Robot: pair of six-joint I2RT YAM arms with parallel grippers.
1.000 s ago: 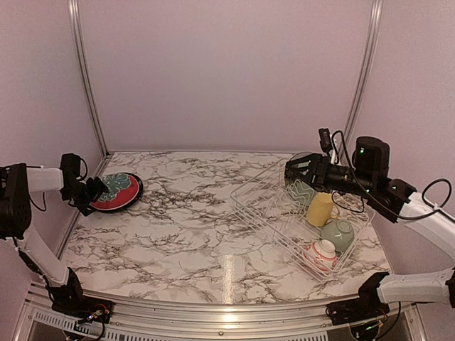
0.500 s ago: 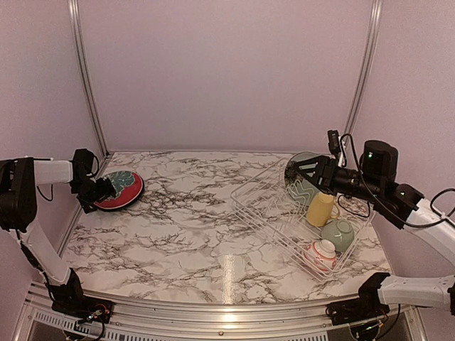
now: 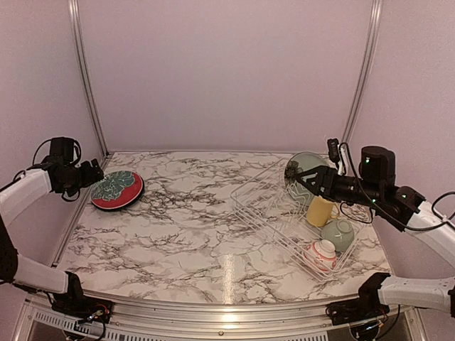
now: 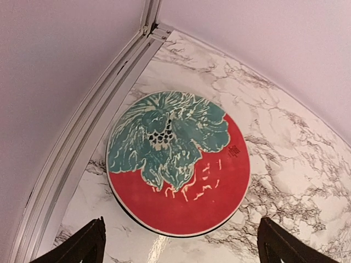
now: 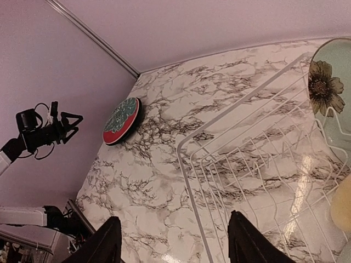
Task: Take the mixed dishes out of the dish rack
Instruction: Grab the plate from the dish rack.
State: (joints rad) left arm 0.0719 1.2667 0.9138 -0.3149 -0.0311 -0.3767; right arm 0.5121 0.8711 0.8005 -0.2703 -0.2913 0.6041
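Note:
The red-and-teal floral plate lies flat on the marble table at the far left. It fills the left wrist view. My left gripper hangs open and empty above and to the left of it, with its fingertips wide apart. The white dish rack sits at the right. It holds a standing pale green plate, a yellow mug, a pale green bowl and a small white-and-red bowl. My right gripper is open and empty above the rack, next to the green plate. The black-rimmed cream plate is out of view.
A metal frame rail runs along the table's left edge, close to the floral plate. Lilac walls enclose the back and sides. Bare marble table lies between the plate and the rack.
My left gripper has pulled back from the floral plate, up and to the left. The plate now lies flat. My right gripper has shifted slightly right over the rack.

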